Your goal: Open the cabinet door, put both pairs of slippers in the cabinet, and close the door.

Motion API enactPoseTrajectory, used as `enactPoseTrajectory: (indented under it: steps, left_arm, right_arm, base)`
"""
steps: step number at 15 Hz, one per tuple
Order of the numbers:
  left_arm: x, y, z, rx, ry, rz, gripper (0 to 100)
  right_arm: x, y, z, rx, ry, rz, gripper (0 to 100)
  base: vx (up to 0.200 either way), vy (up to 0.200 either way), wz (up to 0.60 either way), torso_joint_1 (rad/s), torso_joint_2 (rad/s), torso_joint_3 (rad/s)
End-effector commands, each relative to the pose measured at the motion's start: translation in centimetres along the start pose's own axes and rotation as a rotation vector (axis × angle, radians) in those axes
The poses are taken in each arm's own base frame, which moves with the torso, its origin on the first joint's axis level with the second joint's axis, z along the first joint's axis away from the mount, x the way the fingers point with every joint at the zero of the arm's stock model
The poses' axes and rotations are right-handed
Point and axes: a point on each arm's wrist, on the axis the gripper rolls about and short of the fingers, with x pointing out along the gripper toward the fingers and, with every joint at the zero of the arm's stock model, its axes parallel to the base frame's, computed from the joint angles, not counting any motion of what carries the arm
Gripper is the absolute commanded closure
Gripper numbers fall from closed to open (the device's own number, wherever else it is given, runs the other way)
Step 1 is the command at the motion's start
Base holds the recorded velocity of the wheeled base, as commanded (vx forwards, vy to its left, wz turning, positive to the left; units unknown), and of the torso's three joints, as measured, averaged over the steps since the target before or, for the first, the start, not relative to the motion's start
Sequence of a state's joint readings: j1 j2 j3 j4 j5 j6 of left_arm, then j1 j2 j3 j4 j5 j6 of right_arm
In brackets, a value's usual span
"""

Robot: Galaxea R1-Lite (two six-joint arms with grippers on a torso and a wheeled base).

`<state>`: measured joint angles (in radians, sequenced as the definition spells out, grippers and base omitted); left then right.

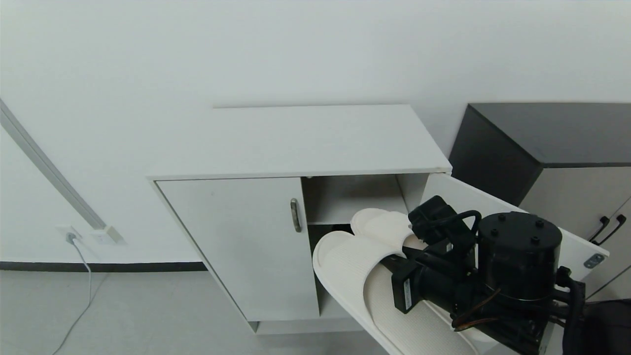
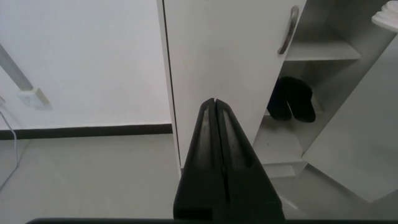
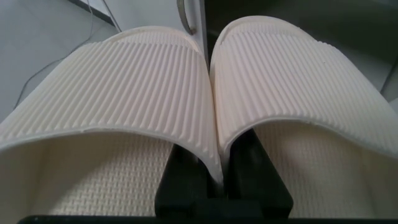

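Slippers [image 1: 355,266], white pair, pinched by inner edges in right gripper [image 3: 216,186], toes toward cabinet [image 1: 315,143] opening, right door [image 1: 498,207] open. Black pair [image 2: 292,101] inside, below shelf. Left gripper [image 2: 215,127] closed, empty, facing left door [image 1: 236,241]

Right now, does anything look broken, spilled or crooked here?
Nothing stands out. The right hand grips the white slippers together before the open cabinet; the black slippers sit side by side inside.
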<state>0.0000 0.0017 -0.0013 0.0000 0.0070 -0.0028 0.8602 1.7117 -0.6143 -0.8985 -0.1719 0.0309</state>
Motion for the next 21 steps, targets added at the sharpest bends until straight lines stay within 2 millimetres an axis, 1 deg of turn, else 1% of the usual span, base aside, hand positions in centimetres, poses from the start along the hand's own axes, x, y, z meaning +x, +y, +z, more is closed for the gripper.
enactPoseTrajectory:
  steps: [1,12,21]
  left_arm:
    - [0.00,0.00,0.01,0.000,0.000,0.001,100]
    - [0.00,0.00,0.01,0.000,0.000,0.001,100]
    - [0.00,0.00,0.01,0.000,0.000,0.001,100]
  right_arm:
    - [0.09,0.02,-0.14,-0.001,0.005,0.000,100]
    - [0.29,0.09,-0.45,-0.007,0.017,0.001,100]
    - [0.43,0.11,-0.69,-0.007,0.026,0.001,100]
  base:
    - [0.000,0.000,0.00,-0.217,0.54,0.315]
    - [0.000,0.000,0.00,-0.182,0.50,0.319]
    - [0.000,0.000,0.00,-0.099,0.46,0.354]
